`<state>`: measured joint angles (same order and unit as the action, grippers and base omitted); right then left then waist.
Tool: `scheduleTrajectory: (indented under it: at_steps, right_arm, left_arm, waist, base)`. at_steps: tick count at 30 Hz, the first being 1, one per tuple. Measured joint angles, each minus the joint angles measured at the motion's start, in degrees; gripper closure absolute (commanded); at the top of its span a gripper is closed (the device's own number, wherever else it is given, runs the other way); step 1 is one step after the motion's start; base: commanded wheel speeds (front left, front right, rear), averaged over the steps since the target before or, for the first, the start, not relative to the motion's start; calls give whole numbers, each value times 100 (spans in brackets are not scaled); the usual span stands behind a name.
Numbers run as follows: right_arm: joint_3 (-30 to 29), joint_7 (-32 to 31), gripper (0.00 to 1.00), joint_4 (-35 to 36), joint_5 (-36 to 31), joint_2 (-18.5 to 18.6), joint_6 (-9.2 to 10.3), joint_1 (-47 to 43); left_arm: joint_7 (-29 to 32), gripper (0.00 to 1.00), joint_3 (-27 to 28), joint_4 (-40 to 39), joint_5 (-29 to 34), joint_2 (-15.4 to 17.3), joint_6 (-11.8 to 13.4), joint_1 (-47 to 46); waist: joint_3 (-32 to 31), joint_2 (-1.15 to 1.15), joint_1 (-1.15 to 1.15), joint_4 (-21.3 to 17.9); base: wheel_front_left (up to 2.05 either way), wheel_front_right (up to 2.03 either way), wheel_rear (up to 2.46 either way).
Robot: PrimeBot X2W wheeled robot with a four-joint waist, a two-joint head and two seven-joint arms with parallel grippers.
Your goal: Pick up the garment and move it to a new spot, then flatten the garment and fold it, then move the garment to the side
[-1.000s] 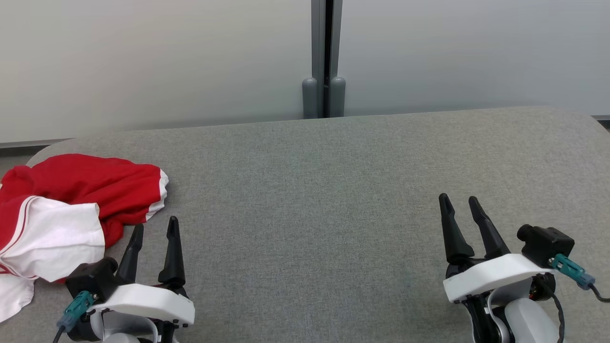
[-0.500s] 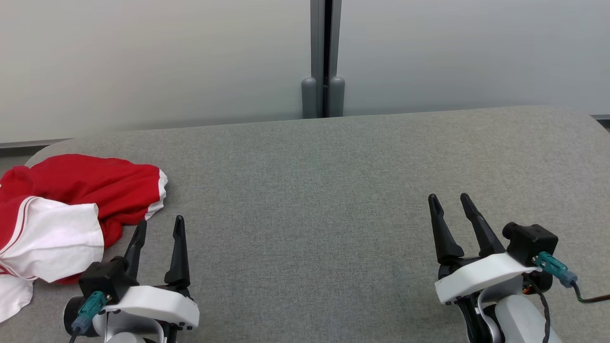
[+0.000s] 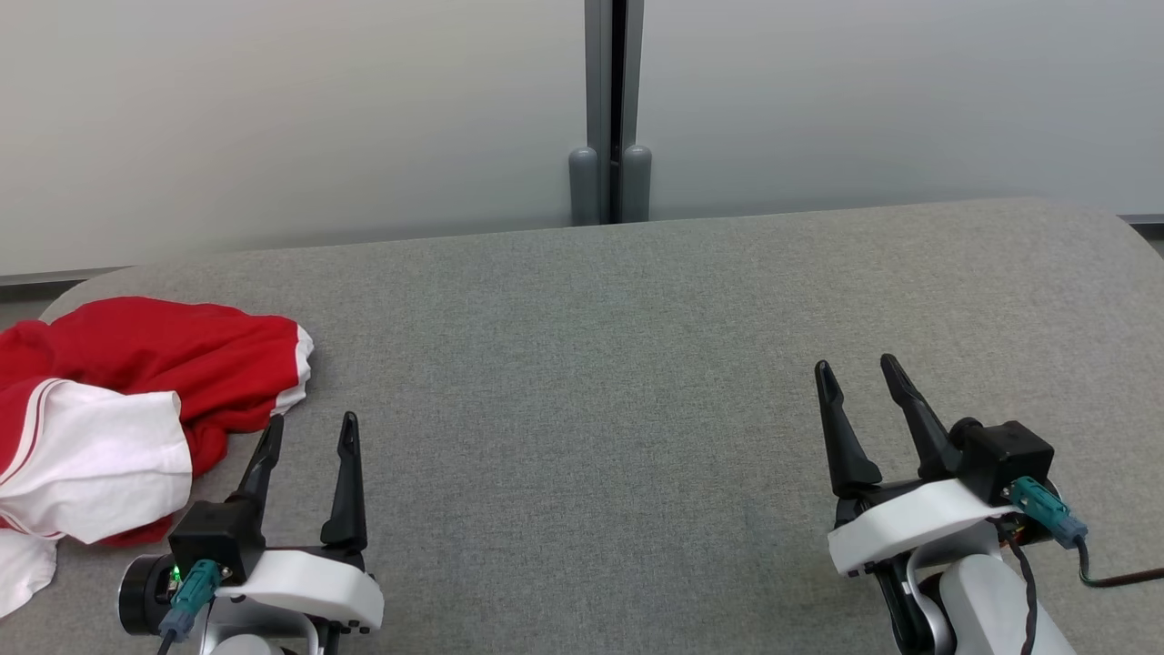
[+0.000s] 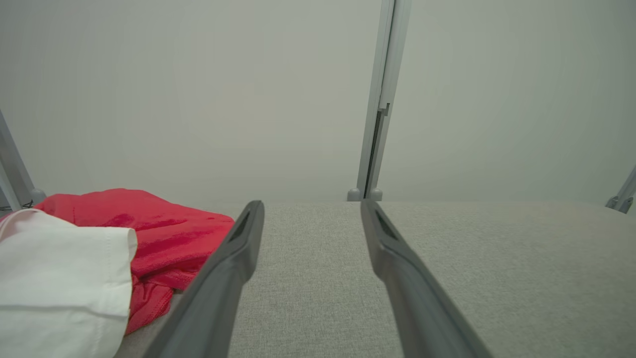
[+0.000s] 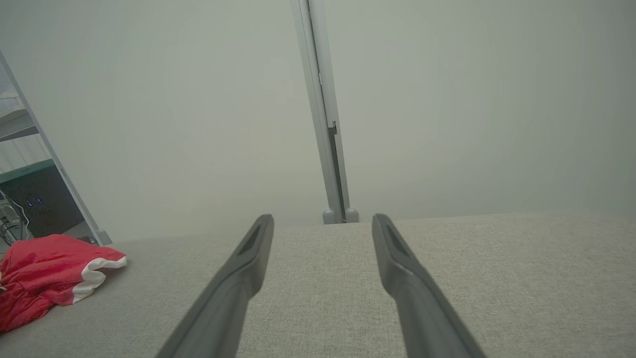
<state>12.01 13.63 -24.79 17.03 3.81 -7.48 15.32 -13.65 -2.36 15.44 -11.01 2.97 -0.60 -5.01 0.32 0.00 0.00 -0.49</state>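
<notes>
A crumpled red and white garment (image 3: 136, 400) lies at the left end of the grey padded table (image 3: 591, 364), partly cut off by the view's left edge. My left gripper (image 3: 309, 429) stands open just right of it, its left finger near the red cloth but apart from it. In the left wrist view the garment (image 4: 99, 248) sits left of the open left gripper (image 4: 310, 211). My right gripper (image 3: 855, 373) is open over bare table at the lower right, far from the garment (image 5: 49, 273), which shows at the far left past the open right gripper (image 5: 323, 221).
Pale partition panels with a grey upright post (image 3: 611, 109) stand just behind the table's far edge. The table's corners are rounded. A cable (image 3: 1118, 575) trails from my right wrist at the lower right.
The head camera has shifted a little, so the scene sits slightly left. My left gripper has edged forward and right; my right gripper has moved slightly left and forward. Both stay open.
</notes>
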Motion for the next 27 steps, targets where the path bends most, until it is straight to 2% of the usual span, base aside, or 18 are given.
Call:
scheduleTrajectory:
  at_steps: [13, 27]
  right_arm:
    - [-29, 135, 0, 0, -533, -36, -1, 29]
    - [-45, 148, 0, -49, -450, -57, -1, 29]
  left_arm:
    - [-149, 0, 68, -14, 305, 0, 3, 1]
    - [-149, 0, 132, -9, 270, -5, -34, 1]
  waist:
    - [-16, 0, 0, -8]
    - [-31, 0, 0, -13]
  base:
    - [0, 0, 0]
    - [0, 0, 0]
